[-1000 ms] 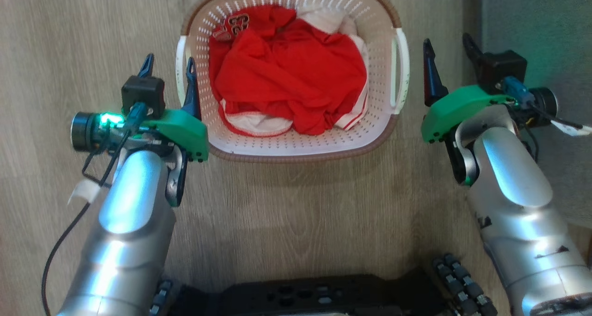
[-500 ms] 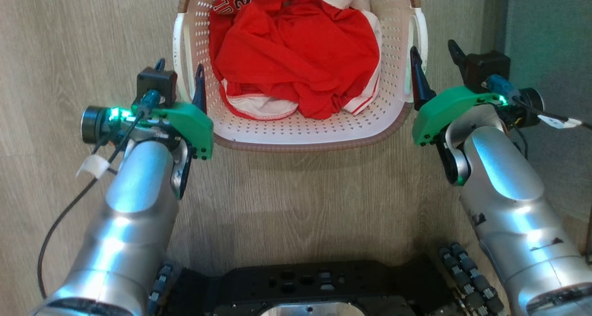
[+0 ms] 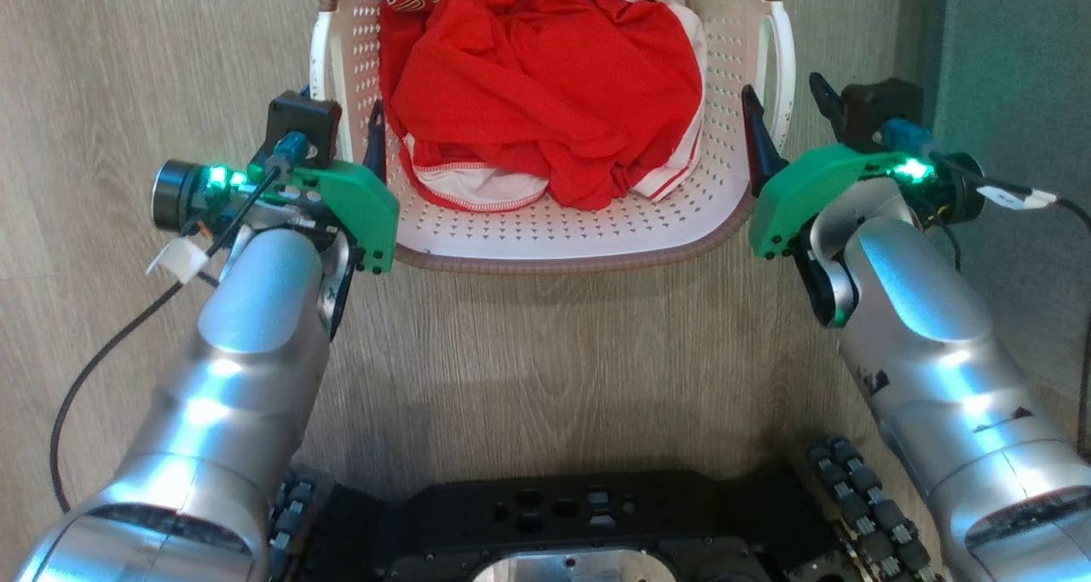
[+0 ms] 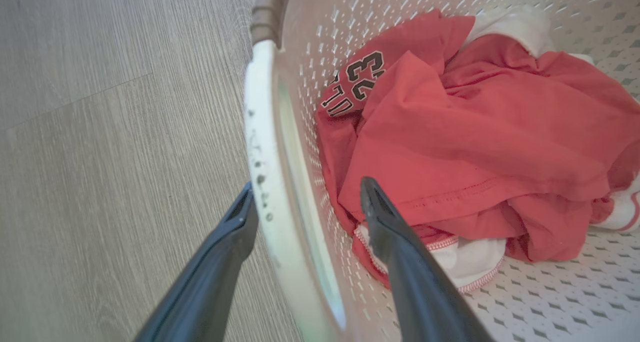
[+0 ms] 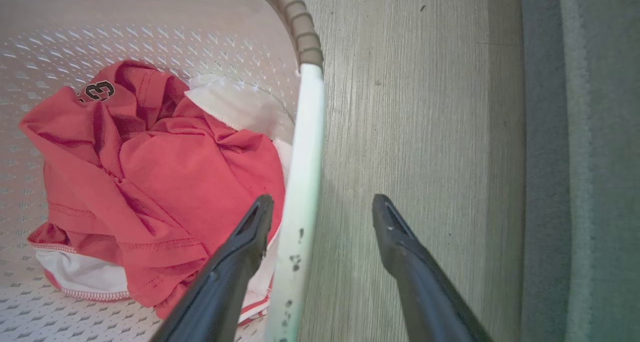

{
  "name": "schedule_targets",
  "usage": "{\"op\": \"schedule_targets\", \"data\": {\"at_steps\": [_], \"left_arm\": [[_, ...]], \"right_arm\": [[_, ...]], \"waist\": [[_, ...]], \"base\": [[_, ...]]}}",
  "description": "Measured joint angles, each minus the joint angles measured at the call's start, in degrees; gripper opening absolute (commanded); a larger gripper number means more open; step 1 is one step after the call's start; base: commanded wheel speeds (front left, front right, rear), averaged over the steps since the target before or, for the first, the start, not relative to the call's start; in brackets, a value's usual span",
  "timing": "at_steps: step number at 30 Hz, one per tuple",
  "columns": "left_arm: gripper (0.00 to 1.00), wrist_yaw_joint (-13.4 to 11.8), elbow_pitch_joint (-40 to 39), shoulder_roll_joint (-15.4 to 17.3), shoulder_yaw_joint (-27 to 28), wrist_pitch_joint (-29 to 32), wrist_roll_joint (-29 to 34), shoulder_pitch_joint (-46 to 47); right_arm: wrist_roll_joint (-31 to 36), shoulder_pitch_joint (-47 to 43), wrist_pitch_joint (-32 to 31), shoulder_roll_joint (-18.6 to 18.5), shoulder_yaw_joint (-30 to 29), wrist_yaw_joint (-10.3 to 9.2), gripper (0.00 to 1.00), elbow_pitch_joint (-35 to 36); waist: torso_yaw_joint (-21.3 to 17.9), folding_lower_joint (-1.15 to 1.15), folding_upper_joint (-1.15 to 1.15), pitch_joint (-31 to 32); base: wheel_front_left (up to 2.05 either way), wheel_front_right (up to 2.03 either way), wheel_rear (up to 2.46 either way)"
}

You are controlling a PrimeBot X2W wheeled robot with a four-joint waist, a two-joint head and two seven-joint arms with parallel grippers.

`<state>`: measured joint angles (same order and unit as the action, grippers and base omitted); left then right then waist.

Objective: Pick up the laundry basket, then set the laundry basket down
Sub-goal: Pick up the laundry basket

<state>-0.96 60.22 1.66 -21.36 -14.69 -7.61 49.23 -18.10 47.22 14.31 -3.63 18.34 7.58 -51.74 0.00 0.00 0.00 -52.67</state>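
head: basket (image 3: 554, 228) set on floor (image 3: 545, 352) at 12, clothes (image 3: 545, 96) inside; left gripper (image 3: 341, 113) at 10, right gripper (image 3: 782, 88) at 2 | left wrist: left handle (image 4: 260, 131) straddled, fingers apart, unclamped | right wrist: right handle (image 5: 305, 156) straddled likewise | risk: if closed unevenly, one handle could be missed, basket tipped, clothes spilled

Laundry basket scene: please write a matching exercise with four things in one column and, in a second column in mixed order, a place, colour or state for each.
Column A
1. red shirt
2. left gripper
3. rim of the laundry basket
4. floor

Column B
a. brown, woven look
b. open, one finger on each side of a white handle
c. pale, wood grain
d. crumpled inside the basket

Pairs: 1-d, 2-b, 3-a, 4-c
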Motion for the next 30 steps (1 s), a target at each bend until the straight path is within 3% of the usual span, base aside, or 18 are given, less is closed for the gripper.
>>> {"op": "schedule_targets", "data": {"at_steps": [5, 8, 11, 12, 14, 15, 16, 17, 30], "left_arm": [[1.00, -0.09, 0.75, -0.02, -1.58, 0.00, -1.56, 1.10], [0.91, -0.16, 1.67, -0.02, -2.41, 0.00, -2.27, 1.73], [0.79, -0.56, 2.16, -0.02, -3.22, 0.00, -3.07, 1.91], [0.74, -0.59, 2.26, -0.02, -3.66, 0.00, -3.33, 2.02], [0.47, -0.59, 2.43, -0.04, -3.99, 0.00, -3.60, 2.25], [0.38, -0.59, 2.70, -0.04, -4.36, 0.00, -3.97, 2.68], [0.24, -0.59, 2.83, -0.08, -4.72, -0.01, -4.17, 2.74], [0.00, -0.64, 2.96, -0.31, -5.14, -0.01, -4.20, 2.74], [0.00, -1.34, 4.72, -0.54, -7.98, 0.00, -7.42, 2.63]], "right_arm": [[-0.96, 1.93, 0.00, -0.05, 0.56, 0.00, 1.00, -2.34], [-1.65, 2.46, 0.00, -0.09, 1.36, 0.00, 0.96, -3.71], [-2.13, 3.35, 0.00, -0.12, 1.79, 0.00, 0.71, -4.83], [-2.30, 3.63, 0.00, -0.12, 2.11, 0.00, 0.55, -5.11], [-2.60, 3.93, 0.00, -0.09, 2.40, 0.00, 0.29, -5.38], [-2.82, 4.56, 0.00, -0.04, 2.87, 0.00, 0.09, -5.99], [-2.89, 4.81, 0.02, 0.01, 3.27, 0.01, 0.00, -6.35], [-3.26, 5.08, 0.32, 0.20, 3.38, 0.01, 0.00, -6.75], [-6.69, 5.33, 0.41, 0.22, 5.97, 0.01, 0.00, -10.06]], "waist": [[0.19, 0.00, 0.00, -0.71], [0.39, 0.00, 0.00, -1.21], [0.61, 0.00, 0.00, -1.54], [0.69, 0.00, 0.00, -1.63], [0.78, 0.00, 0.00, -1.71], [0.89, 0.00, 0.00, -1.83], [0.95, 0.00, 0.00, -1.83], [1.02, 0.00, 0.00, -1.81], [1.05, 0.00, 0.00, 0.74]], "base": [[0.00, 0.00, 0.00], [0.00, 0.00, 0.00], [0.00, 0.00, 0.00], [0.00, 0.00, 0.00], [0.00, 0.00, 0.00], [0.00, 0.00, 0.00], [0.00, 0.00, 0.00], [0.00, 0.00, 0.00], [0.00, 0.00, 0.00]]}}
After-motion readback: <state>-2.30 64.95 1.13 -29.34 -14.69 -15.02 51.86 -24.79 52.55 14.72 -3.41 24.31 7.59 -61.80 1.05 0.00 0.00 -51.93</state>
